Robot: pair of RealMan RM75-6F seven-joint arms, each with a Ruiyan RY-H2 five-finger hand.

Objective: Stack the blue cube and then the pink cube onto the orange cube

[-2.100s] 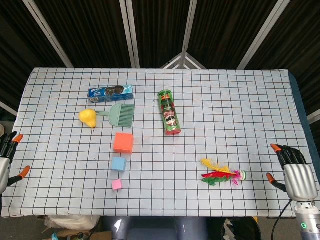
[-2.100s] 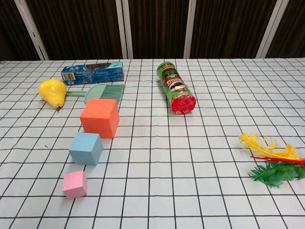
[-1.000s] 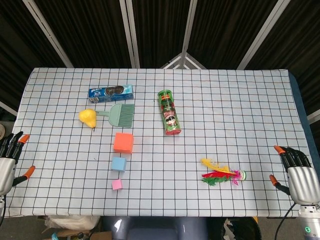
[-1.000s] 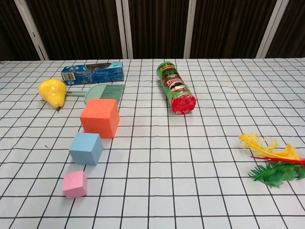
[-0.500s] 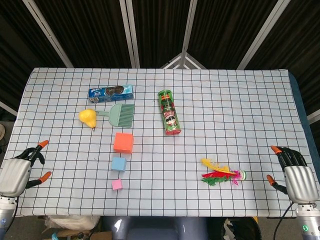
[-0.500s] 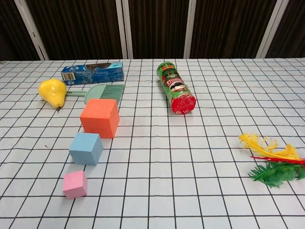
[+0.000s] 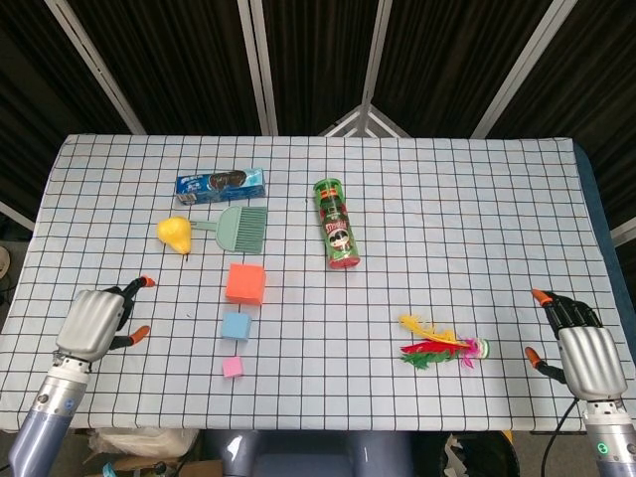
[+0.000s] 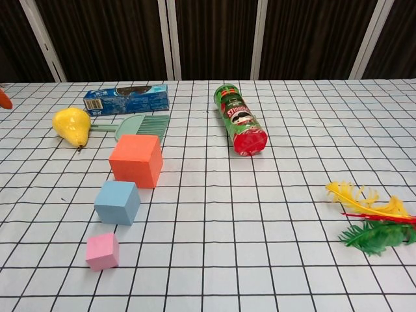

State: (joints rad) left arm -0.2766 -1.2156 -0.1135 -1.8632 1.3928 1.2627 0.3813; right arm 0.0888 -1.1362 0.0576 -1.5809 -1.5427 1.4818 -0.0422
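Three cubes lie in a line on the checked cloth: the large orange cube farthest from me, the blue cube in the middle, the small pink cube nearest. My left hand hovers over the table's left part, well left of the cubes, fingers apart and holding nothing; only an orange fingertip of it shows at the left edge of the chest view. My right hand stays at the table's right edge, open and empty.
A yellow pear, a green brush and a blue cookie pack lie behind the orange cube. A green chips can lies at centre. A feather shuttlecock sits at the right.
My left hand has moved from the table's left edge inward and to the right, toward the cubes. The right hand barely shifted. The cubes have not moved.
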